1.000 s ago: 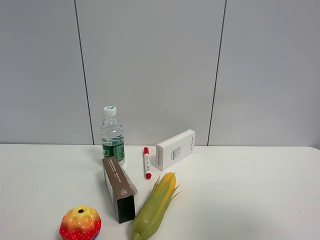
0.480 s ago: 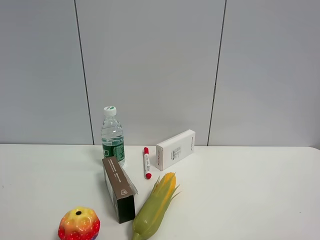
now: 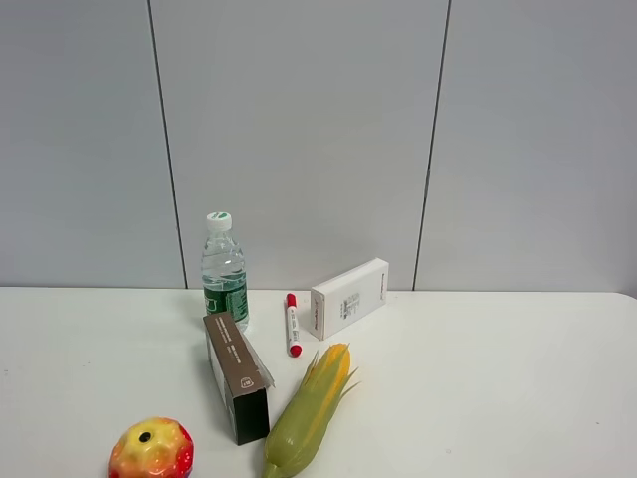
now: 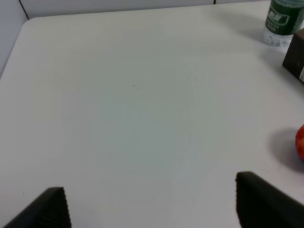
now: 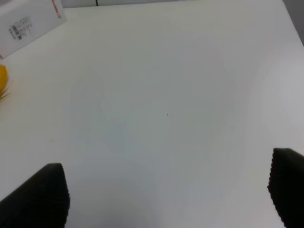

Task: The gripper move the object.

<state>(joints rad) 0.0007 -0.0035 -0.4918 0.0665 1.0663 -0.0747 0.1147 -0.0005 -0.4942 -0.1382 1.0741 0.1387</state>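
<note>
- Your speckled ball [image 3: 151,450] sat at the near left of the white bench [image 3: 478,378] in the high view, close to the lower edge of the picture, with yellow and orange on top, red lower down and a small dark hole facing up.
- Nothing touched the ball; neither arm appeared in the high view.
- In the left wrist view only a red sliver of the ball [image 4: 300,142] showed at the picture's edge, apart from the finger nearest it.
- Your left gripper [image 4: 149,206] was spread wide, its two black fingertips [image 4: 50,209] far apart over bare bench, grasping nothing.
- Your right gripper [image 5: 166,194] was likewise released, one black fingertip [image 5: 40,194] at each side of the picture, nothing between them.
- A dark brown carton [image 3: 237,376] lay just beside the ball, toward the middle of the bench, and a yellow-green corn cob [image 3: 311,410] lay just beyond the carton, close alongside it.
- Behind them a water bottle [image 3: 224,271] with a green label stood upright, a red-capped marker [image 3: 292,324] lay flat, and a white box [image 3: 348,297] rested near the marker.
- The right wrist view caught the white box's corner [image 5: 28,23] and a yellow tip of the corn [image 5: 2,78], both well apart from that gripper.
</note>
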